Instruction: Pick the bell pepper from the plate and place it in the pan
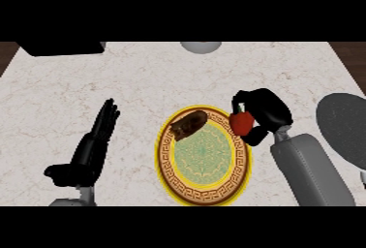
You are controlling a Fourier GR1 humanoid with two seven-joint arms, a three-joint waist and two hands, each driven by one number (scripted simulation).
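The right hand [263, 112] curled around the red bell pepper [241, 123] at the plate's [204, 193] three o'clock edge, bound for the pan [346, 126]; the left hand [93, 145] rested open.

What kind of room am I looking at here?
Probably a kitchen: a pale marble-like counter carries a patterned plate with food and a dark pan at the right, and the right robot hand holds a red bell pepper.
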